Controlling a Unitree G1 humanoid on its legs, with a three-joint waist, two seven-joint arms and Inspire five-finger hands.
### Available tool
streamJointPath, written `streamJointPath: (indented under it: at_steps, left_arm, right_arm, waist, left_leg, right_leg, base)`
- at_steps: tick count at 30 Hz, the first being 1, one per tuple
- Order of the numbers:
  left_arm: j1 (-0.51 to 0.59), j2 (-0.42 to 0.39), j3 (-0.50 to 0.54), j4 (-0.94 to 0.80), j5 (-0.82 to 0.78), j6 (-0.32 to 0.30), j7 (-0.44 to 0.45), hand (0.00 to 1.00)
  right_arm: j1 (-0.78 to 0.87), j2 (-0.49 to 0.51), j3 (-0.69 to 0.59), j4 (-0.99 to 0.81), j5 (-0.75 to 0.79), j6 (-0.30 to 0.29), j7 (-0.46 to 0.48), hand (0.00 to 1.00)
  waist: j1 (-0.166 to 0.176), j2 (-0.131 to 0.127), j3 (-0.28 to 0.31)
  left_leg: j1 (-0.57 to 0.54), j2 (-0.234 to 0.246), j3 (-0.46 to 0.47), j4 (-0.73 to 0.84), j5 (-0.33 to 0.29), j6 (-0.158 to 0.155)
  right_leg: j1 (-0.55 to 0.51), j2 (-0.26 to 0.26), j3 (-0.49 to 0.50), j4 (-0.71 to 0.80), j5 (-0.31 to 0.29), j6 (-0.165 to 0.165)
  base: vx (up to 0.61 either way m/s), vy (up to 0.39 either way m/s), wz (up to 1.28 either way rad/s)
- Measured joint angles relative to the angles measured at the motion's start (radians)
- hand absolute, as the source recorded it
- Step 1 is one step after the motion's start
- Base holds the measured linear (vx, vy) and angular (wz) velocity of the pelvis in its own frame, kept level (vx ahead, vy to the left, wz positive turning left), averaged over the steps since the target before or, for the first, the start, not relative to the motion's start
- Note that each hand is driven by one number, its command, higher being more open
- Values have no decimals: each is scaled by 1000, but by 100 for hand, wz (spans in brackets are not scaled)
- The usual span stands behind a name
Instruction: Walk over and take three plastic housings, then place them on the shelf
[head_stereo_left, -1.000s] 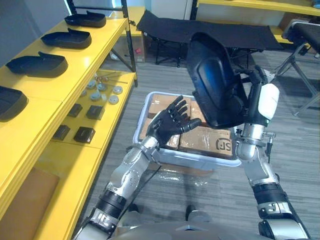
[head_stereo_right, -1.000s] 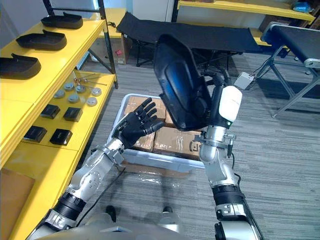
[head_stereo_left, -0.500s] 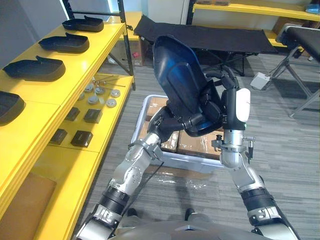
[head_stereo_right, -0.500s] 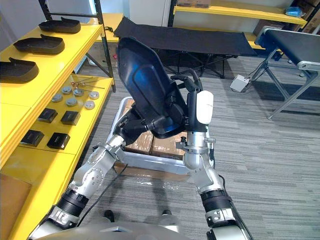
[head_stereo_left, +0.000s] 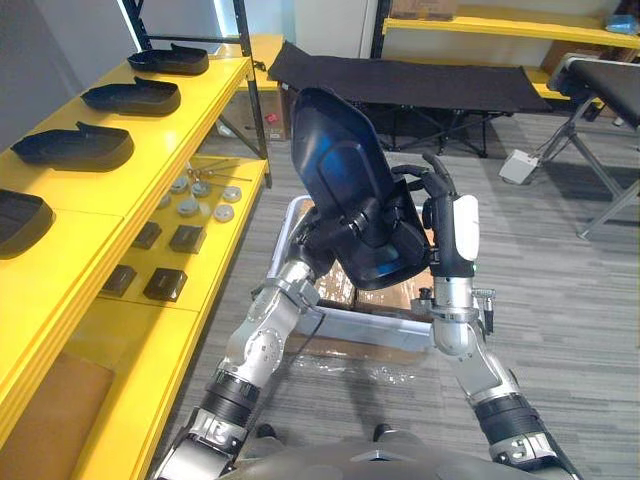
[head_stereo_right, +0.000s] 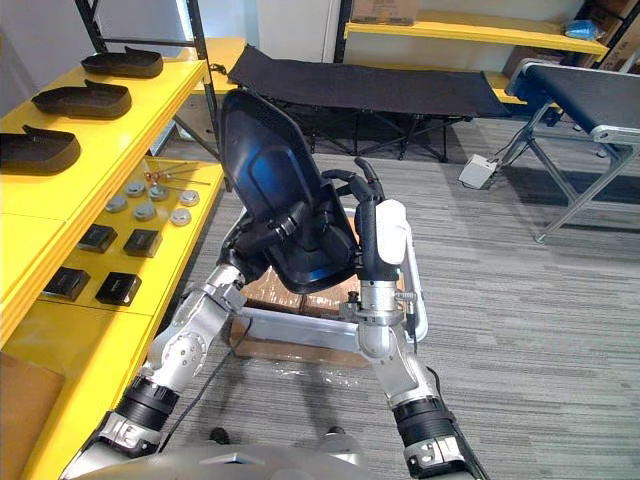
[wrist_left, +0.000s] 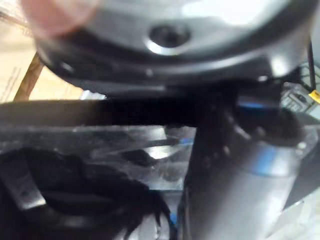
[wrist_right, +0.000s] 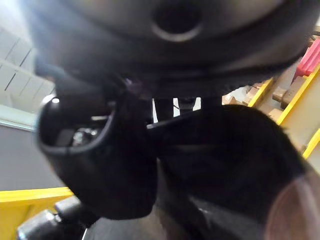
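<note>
Your right hand (head_stereo_left: 433, 212) is clenching the housing (head_stereo_left: 340, 175), its fingers (head_stereo_left: 425, 180) hooking over the right rim. A shell this broad and thin looks likely to swing on a lighter hold. Your left hand (head_stereo_right: 255, 245) is sitting low against the housing's lower left edge, dark on dark. Whether it is gripping or only propping cannot be told, and both wrist views are pressing too close to black plastic to settle it. Two contacts on opposite sides are probably steadying the load.

The housing is hanging between the hands, nearly upright, with its hollow face turning toward you and its top leaning to your left. It is touching nothing but the hands. It is riding high above the bin (head_stereo_left: 375, 322) and the boxes (head_stereo_left: 400, 295) packed inside. That height is probably serving to carry it over the bin and level with the top deck.

The shelf (head_stereo_left: 170, 125) is running along your left, well apart from the load. A row of housings (head_stereo_left: 72, 148) is lying flat along its top deck, with bare yellow showing between them and along the near edge. You are judging a leftward turn next, tipping the shell flat before setting it down beside that row. The main risk is clipping a neighbour.
</note>
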Motion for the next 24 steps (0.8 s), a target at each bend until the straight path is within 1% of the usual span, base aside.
streamJointPath:
  at_steps: [3, 4, 9, 10, 14, 16, 19, 20, 21, 22, 23, 24]
  left_arm:
    - [2, -8, 7, 1, -28, 2, 16, 0]
    - [3, -8, 15, -1, -30, 2, 2, 0]
    - [3, -8, 11, 0, -18, 3, 2, 0]
    - [3, -8, 11, 0, -20, 5, 2, 0]
    - [4, -8, 10, 0, -26, 6, 2, 0]
    - [5, -8, 13, -1, -26, -6, 2, 0]
    - [16, -28, 12, -39, -11, -63, 31, 0]
    - [23, -43, 16, -67, 23, -95, 52, 0]
    - [41, -53, 20, -111, 93, -138, 93, 0]
    - [51, -60, 28, -133, 131, -158, 110, 0]
    - [61, -66, 42, -164, 224, -197, 155, 0]
    - [69, -67, 55, -180, 268, -215, 178, 0]
  right_arm:
    - [5, 3, 15, -18, 11, -31, -6, 0]
    - [12, 7, 21, -33, 10, -31, -9, 0]
    - [26, 8, 41, -36, 17, -32, -27, 0]
    - [28, 8, 41, -36, 17, -32, -30, 100]
    - [39, 8, 56, -39, 20, -32, -48, 100]
    - [45, 12, 60, -44, 35, -32, -51, 100]
    - [91, 42, 63, -89, 88, -39, -45, 100]
    - [112, 50, 69, -109, 118, -41, -37, 100]
    - [128, 60, 70, -128, 162, -48, -11, 100]
    - [136, 66, 69, -139, 187, -50, 1, 100]
    - [153, 73, 64, -161, 250, -60, 30, 100]
    - [159, 76, 61, -169, 278, -63, 47, 100]
  waist:
    - [-6, 3, -2]
    - [-8, 3, -3]
    - [-8, 3, -12]
    - [-8, 3, -12]
    - [-13, 3, -12]
    - [-16, 3, -12]
    - [-16, 3, -12]
    - [-16, 3, -12]
    - [-20, 3, -12]
    - [-21, 3, -12]
    - [-21, 4, -13]
    - [-22, 4, -13]
  left_leg:
    - [0, -2, 1, 0, 0, 0]
    - [0, -2, 0, 0, 0, 0]
    - [-1, -4, 0, 0, 0, 0]
    - [-1, -4, 0, 0, 0, 0]
    - [-1, -4, 0, 0, 0, 0]
    - [-1, -4, 0, 0, 0, 0]
    - [-3, -4, -1, 0, 0, 0]
    - [-3, -4, -1, 0, 0, 0]
    - [-3, -4, -1, 0, 0, 0]
    - [-3, -4, -1, 0, 0, 0]
    - [-3, -4, -2, 0, 0, 0]
    - [-3, -4, -1, 0, -1, 0]
  right_leg:
    - [-1, -2, -1, 0, 0, 0]
    - [-1, -2, -1, 0, 0, 0]
    - [0, -4, -4, -2, 0, 0]
    - [0, -4, -4, -2, 0, 0]
    - [0, -4, -4, -2, 0, 0]
    - [0, -4, -4, -2, 0, 0]
    - [-1, -5, -6, -3, 0, 0]
    - [-1, -5, -6, -3, 0, 0]
    - [-1, -5, -6, -3, 0, 0]
    - [-1, -5, -6, -4, 0, 0]
    - [-1, -4, -6, -4, 0, 0]
    - [-1, -4, -6, -4, -1, 1]
  base:
    - [0, 0, 0]
    - [0, 0, 0]
    - [0, 0, 0]
    - [0, 0, 0]
    - [0, 0, 0]
    - [0, 0, 0]
    - [0, 0, 0]
    - [0, 0, 0]
    - [0, 0, 0]
    - [0, 0, 0]
    - [0, 0, 0]
    - [0, 0, 0]
